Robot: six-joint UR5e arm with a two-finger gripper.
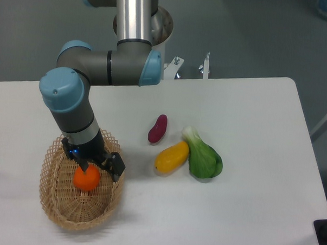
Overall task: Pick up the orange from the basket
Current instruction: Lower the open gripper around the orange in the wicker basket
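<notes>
- The gripper (92, 171) hangs over the wicker basket (54, 204), its fingers open above the orange (86, 179).
- The basket sits at the table's (250, 131) near left.
- Right of it lie a purple sweet potato (158, 129), a yellow fruit (172, 157) and a green bok choy (204, 157).

This looks like a robotics lab. An industrial arm (101, 65) in grey and blue is mounted at the edge of a plain white table (250, 131), which stands on a grey floor (254, 39). The fruit and vegetables, such as the bok choy (204, 158), lie there like test props.
</notes>
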